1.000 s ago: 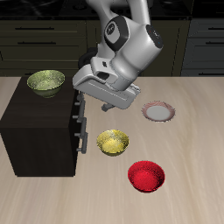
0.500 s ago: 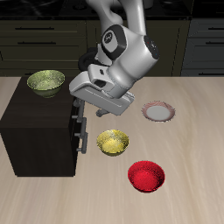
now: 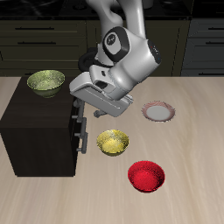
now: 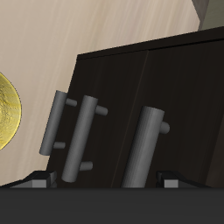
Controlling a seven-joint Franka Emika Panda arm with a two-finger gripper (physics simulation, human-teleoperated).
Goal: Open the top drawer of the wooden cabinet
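- Wrist view is showing me the top drawer on the wooden cabinet, its grey handle sitting close in front of the gripper.
- I am reading the fingers as spread wide, holding nothing.
- I am expecting a stiff, slick metal bar on a drawer that slides with some drag; I would pinch the bar at its middle.
- Compared with half a second ago, the arm is sitting barely lower beside the cabinet face; the yellow bowl is unmoved.
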